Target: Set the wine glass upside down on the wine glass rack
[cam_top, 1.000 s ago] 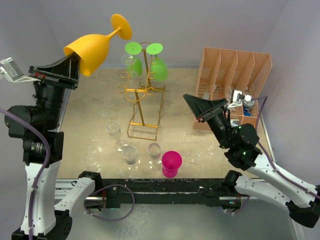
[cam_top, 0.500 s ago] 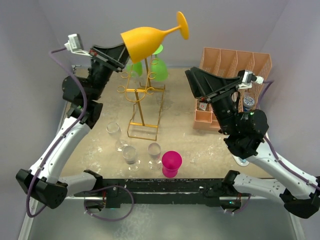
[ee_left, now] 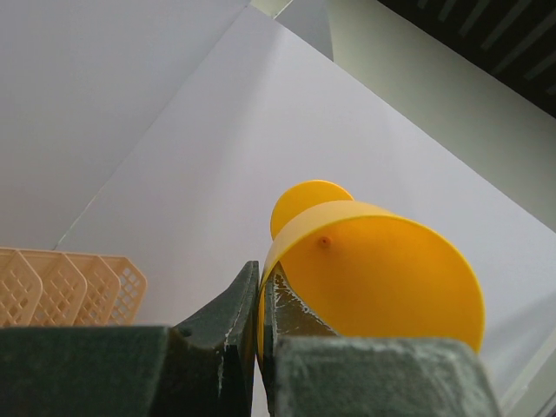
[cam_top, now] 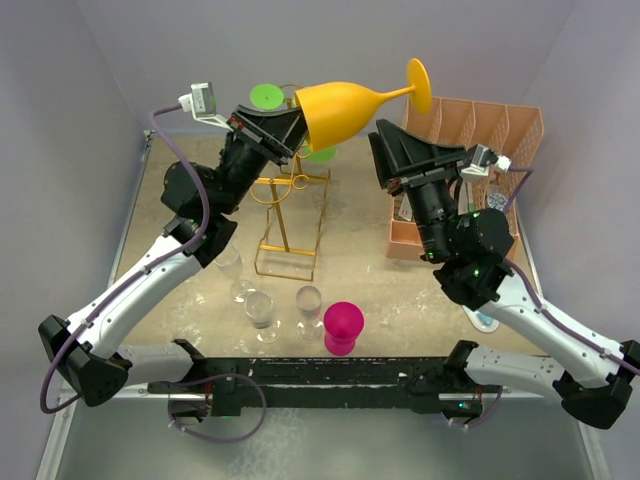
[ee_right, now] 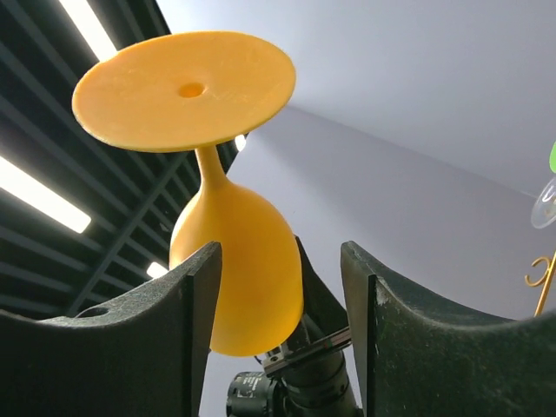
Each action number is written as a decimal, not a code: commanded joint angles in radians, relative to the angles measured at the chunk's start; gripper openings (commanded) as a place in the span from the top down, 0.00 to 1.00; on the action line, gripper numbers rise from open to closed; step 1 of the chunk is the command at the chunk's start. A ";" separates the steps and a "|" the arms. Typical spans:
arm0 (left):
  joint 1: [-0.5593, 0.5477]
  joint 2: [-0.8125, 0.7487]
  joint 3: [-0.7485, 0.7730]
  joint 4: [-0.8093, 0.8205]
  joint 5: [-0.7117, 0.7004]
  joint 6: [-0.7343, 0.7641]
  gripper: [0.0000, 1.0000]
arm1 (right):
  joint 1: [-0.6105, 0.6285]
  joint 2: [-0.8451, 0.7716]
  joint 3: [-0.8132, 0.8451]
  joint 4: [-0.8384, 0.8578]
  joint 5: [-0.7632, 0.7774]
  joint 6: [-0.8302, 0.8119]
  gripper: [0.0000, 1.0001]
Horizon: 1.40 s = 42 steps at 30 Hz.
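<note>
Starting with the top view: the orange plastic wine glass [cam_top: 345, 108] is up in the air above the tall gold wire wine glass rack [cam_top: 283, 225], lying almost sideways with its foot toward the right. Its rim is clamped by the left gripper [cam_top: 297, 125]. Just beside the bowl sits the right gripper [cam_top: 390, 160], jaws spread, holding nothing.

Left wrist view: one finger [ee_left: 228, 334] is outside the bowl and one inside, pinched tight on the wall of the wine glass [ee_left: 382, 269].

Right wrist view: the fingers [ee_right: 174, 334] are wide apart with the wine glass [ee_right: 239, 261] ahead of them. Contact is hard to tell, probably none.

The glass looks light, stiff and smooth, likely slippery. A rim pinch can twist, so the stem under the foot seems the better hold for hanging.
</note>
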 commanded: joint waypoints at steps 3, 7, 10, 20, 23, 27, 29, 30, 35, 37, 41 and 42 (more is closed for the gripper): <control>-0.027 -0.036 -0.018 0.018 -0.060 0.080 1.00 | 0.001 0.016 0.037 0.149 0.034 0.007 0.43; -0.030 -0.050 -0.031 0.002 -0.073 0.089 1.00 | 0.001 0.002 -0.007 0.212 0.010 -0.002 0.46; -0.033 -0.063 -0.042 0.002 -0.071 0.091 1.00 | 0.001 -0.012 -0.042 0.263 0.022 0.004 0.46; -0.034 -0.127 -0.119 -0.020 -0.022 0.098 1.00 | 0.001 0.049 0.025 0.137 0.000 0.119 0.45; -0.034 -0.142 -0.129 -0.025 0.000 0.109 1.00 | 0.001 0.055 0.035 0.118 0.030 0.130 0.47; -0.035 -0.158 -0.143 -0.029 0.028 0.130 1.00 | 0.001 0.054 0.024 0.140 0.005 0.125 0.59; -0.034 -0.159 -0.144 -0.028 0.070 0.154 1.00 | 0.001 0.048 0.021 0.140 -0.011 0.111 0.66; -0.034 -0.158 -0.142 -0.029 0.086 0.162 1.00 | 0.001 0.046 0.019 0.137 -0.016 0.109 0.68; -0.035 -0.170 -0.153 -0.026 0.135 0.198 1.00 | 0.001 0.040 0.022 0.123 -0.003 0.126 0.67; -0.035 -0.176 -0.159 -0.016 0.152 0.203 1.00 | 0.002 0.042 0.029 0.127 -0.006 0.120 0.70; -0.036 -0.180 -0.160 -0.024 0.167 0.198 1.00 | 0.001 0.050 0.037 0.155 -0.028 0.090 0.85; -0.036 -0.182 -0.158 -0.036 0.163 0.196 0.97 | 0.001 0.052 0.037 0.162 -0.030 0.080 0.92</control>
